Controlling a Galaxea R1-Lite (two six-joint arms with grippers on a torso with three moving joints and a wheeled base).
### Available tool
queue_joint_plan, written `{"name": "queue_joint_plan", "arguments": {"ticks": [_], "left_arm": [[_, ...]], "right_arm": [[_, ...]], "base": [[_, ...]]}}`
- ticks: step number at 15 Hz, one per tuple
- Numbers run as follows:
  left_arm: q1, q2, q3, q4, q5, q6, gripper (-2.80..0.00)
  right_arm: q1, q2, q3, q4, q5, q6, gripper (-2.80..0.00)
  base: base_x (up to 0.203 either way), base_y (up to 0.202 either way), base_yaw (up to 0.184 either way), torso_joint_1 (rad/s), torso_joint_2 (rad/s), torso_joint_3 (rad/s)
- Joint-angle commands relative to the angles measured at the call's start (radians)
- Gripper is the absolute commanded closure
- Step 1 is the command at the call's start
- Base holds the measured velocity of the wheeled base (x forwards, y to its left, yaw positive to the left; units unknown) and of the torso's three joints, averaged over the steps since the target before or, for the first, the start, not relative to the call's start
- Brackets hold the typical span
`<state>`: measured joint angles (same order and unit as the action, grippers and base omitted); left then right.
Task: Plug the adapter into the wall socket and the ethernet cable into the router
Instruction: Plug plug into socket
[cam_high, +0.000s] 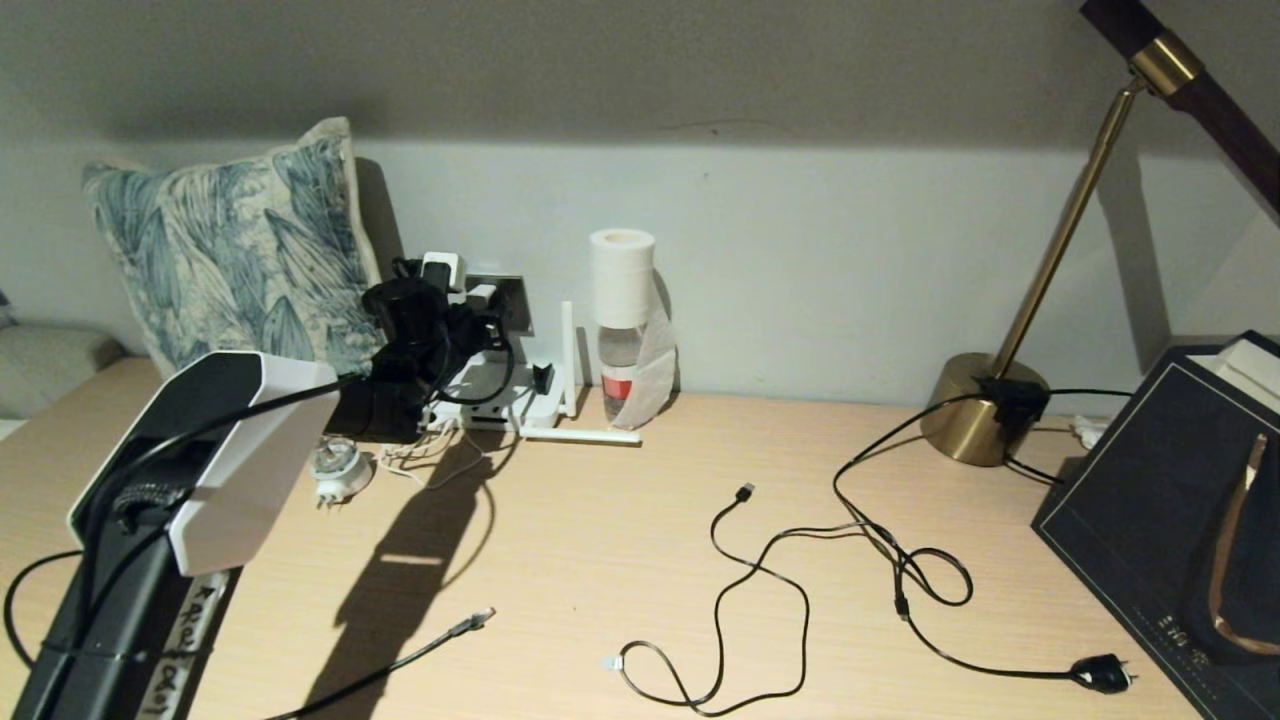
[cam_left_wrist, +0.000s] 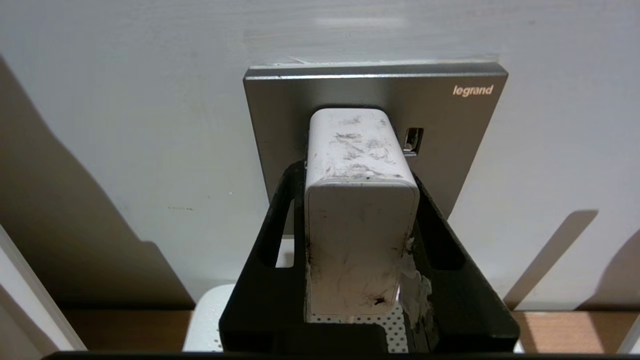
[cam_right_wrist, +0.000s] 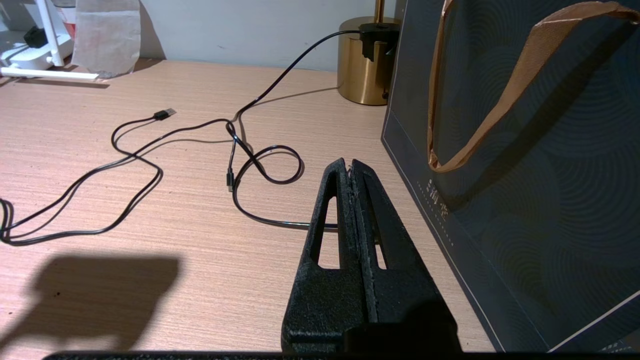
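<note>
Adapter (cam_left_wrist: 361, 210), our scuffed white plastic cube, sits front-first against the square brushed-grey metal wall socket (cam_left_wrist: 465, 130) left of centre behind the pale wood-grain desk (cam_high: 600, 540). Our left gripper (cam_left_wrist: 357, 170) reaches level toward the wall, its black fingers clamped on the cube's two sides. Our right gripper (cam_right_wrist: 352, 167) hangs over the desk's right side, fingers pressed together on nothing, beside a dark paper bag (cam_right_wrist: 525, 200).

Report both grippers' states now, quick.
Left gripper: shut on the small white cube-shaped adapter, at the brushed-grey metal wall socket.
Right gripper: shut, holding nothing, over the wooden desk.
</note>
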<state>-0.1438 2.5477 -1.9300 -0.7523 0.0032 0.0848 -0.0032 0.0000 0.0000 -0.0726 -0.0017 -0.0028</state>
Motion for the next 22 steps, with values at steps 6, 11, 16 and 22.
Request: {"name": "queue_joint_plan", "arguments": {"ticks": [6,11,16,22], "left_arm": [[0.013,0.011,0.000,-0.010,-0.038,0.027,0.00],[0.027,0.028,0.000,-0.048,-0.103,0.096,0.00],[0.019,0.025,-0.001,-0.042,-0.118,0.090,0.00],[-0.014,0.031,-0.001,-0.025,-0.071,0.015,0.00]], "right_arm": [[0.000,0.000,0.026,-0.001,0.000,0.000,0.00],[0.000,0.000,0.026,-0.001,0.000,0.000,0.00],[0.000,0.000,0.026,-0.001,0.000,0.000,0.00],[0.000,0.000,0.026,-0.001,0.000,0.000,0.00]], "base": [[0.000,0.000,0.000,0.000,0.00,0.000],[0.000,0.000,0.000,0.000,0.00,0.000],[0.000,0.000,0.000,0.000,0.00,0.000],[0.000,0.000,0.000,0.000,0.00,0.000]]}}
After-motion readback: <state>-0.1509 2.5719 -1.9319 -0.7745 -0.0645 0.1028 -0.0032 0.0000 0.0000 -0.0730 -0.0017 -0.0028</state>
